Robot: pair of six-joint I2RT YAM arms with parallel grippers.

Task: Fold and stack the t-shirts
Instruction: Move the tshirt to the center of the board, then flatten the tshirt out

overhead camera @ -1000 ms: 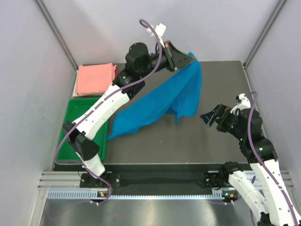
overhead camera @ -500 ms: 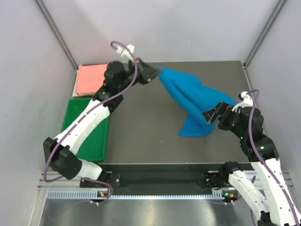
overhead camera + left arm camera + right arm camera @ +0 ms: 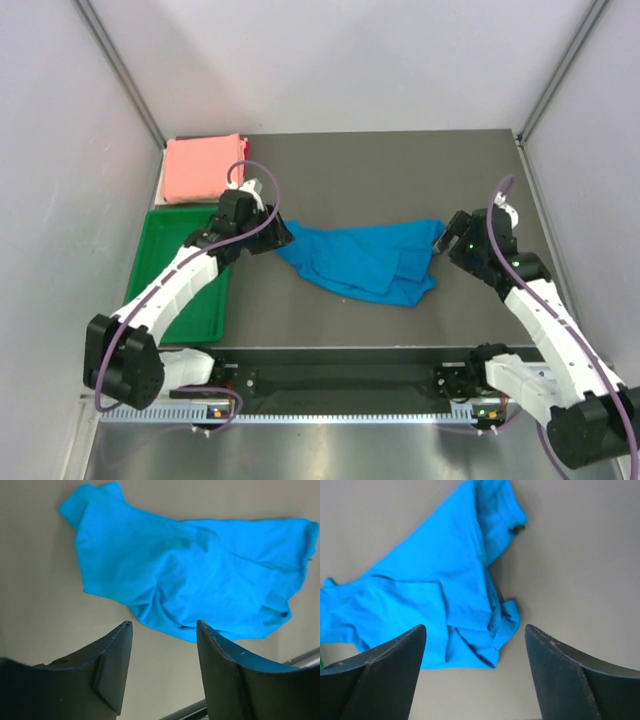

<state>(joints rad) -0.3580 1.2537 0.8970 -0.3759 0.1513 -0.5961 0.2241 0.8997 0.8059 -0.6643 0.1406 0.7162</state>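
Blue shirt (image 3: 362, 260) lies crumpled on the table (image 3: 400, 165), mid-front, between both arms, bunched and doubled over at its right end. Pink shirt (image 3: 204, 166) sits folded at the back-left corner, just behind the green tray (image 3: 165, 235). Left gripper (image 3: 163, 626) is spread, nothing in it, well above the table by the blue shirt's left end. Right gripper (image 3: 475, 628) is spread too, empty, by the right end. Risks: with the cloth this bunched, a pinch likely catches two layers or a sleeve instead of a hem, so the fold comes out crooked; a drag toward the front could pull cloth over the table edge. Count: two shirts, one tray, two grippers.
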